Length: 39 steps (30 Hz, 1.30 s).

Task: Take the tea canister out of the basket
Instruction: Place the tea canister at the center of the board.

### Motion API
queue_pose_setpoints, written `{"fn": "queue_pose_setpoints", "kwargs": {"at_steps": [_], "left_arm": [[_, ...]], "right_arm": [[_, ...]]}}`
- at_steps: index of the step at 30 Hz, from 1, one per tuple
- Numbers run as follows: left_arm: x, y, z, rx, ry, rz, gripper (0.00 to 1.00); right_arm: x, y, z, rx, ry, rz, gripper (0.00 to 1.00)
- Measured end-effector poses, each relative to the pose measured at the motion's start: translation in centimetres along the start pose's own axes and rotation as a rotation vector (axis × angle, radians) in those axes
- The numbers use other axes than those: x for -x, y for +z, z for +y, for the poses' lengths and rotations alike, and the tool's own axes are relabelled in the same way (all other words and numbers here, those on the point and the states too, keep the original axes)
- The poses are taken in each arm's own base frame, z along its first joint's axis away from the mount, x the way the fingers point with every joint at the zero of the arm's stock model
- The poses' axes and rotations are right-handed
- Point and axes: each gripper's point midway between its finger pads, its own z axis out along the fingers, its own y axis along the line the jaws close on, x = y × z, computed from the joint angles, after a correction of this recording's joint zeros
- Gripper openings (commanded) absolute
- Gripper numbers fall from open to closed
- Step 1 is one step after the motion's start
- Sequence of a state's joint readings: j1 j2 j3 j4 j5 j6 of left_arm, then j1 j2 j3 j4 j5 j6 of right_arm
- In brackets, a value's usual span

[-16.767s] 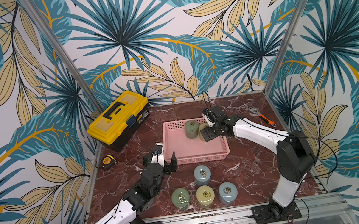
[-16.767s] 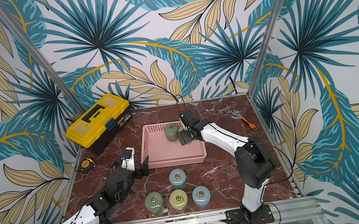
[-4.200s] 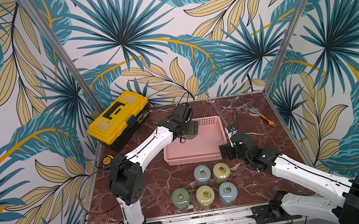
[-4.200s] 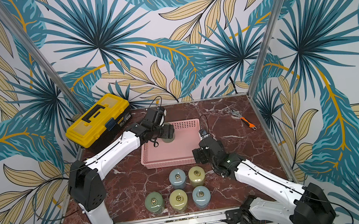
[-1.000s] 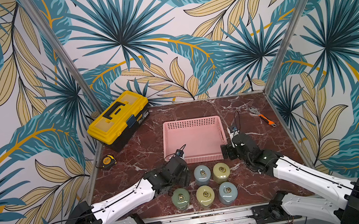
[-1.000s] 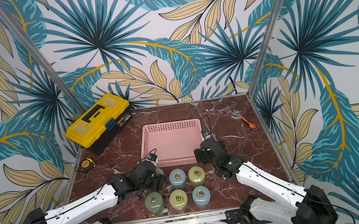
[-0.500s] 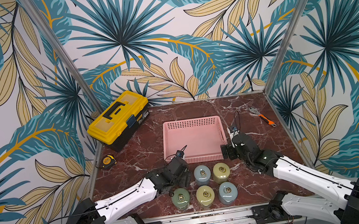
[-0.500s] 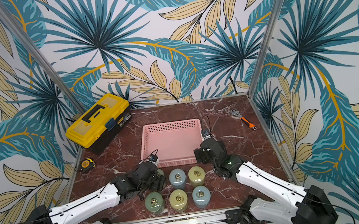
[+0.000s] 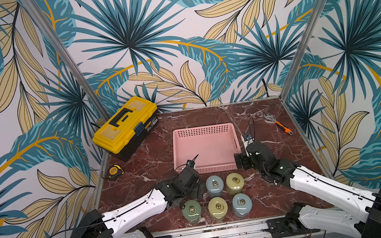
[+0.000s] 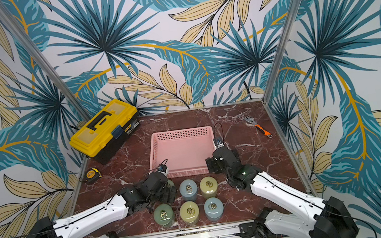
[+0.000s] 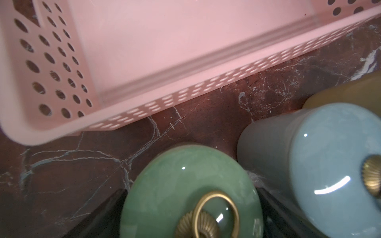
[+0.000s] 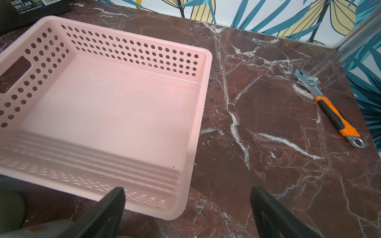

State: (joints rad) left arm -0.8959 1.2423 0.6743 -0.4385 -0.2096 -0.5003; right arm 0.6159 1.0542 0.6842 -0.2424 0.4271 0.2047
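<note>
Straddling green tea canister (image 11: 181, 171) w/ my left gripper (image 11: 190, 197), jaws spread; it stands on table (image 9: 141, 173) just outside basket (image 9: 202, 130), by near wall. My right gripper (image 12: 187, 189): jaws spread too, near basket corner.

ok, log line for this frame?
basket: empty | green canister: outside basket, between left jaws, grip unclear | right jaws: open, empty

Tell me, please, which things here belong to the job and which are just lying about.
Job: pink basket, tea canisters in front of it.
Lying about: yellow toolbox, tape measure, wrench.
</note>
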Motion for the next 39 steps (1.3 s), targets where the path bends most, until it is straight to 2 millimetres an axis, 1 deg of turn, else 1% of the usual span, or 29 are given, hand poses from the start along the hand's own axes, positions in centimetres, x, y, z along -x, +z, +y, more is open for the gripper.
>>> {"fn": "queue_pose_setpoints", "kwargs": {"at_steps": [5,8,11,14,18,21,25,28,34,39], "left_arm": [[-0.1,-0.1,0.2,0.011,-0.006,0.008,1.0],[0.4,-0.8,0.2,0.008,-0.01,-0.003,1.0],[1.9,-2.3,-0.1,-0.002,-0.023,-0.046,1.0],[4.0,-4.1,-0.4,-0.017,-0.043,-0.118,1.0],[6.4,-6.3,0.1,0.0,-0.061,-0.216,1.0],[7.6,-7.6,1.1,0.047,-0.06,-0.293,1.0],[10.0,-9.7,2.2,0.08,-0.058,-0.443,1.0],[11.2,-10.7,3.9,0.115,-0.065,-0.544,1.0],[12.2,-11.1,8.3,0.236,-0.059,-0.693,1.0],[12.8,-12.2,11.1,0.342,-0.015,-0.843,1.0]], "right_arm": [[0.0,0.0,0.0,0.0,0.001,-0.001,0.99],[0.2,-0.2,0.0,0.003,0.004,-0.009,0.99],[0.6,-0.7,-0.1,0.007,0.013,-0.028,0.99],[1.1,-1.1,-0.3,0.01,0.022,-0.047,0.99],[1.3,-1.3,-0.4,0.005,0.023,-0.055,0.99],[1.3,-1.4,-0.6,-0.004,0.017,-0.049,0.99],[1.3,-1.5,-1.1,-0.028,0.015,-0.047,0.99],[1.3,-1.7,-1.6,-0.056,0.013,-0.049,0.99],[1.4,-1.6,-1.9,-0.067,0.012,-0.046,0.99],[1.6,-1.1,-3.4,-0.109,0.035,-0.037,0.99]]}}
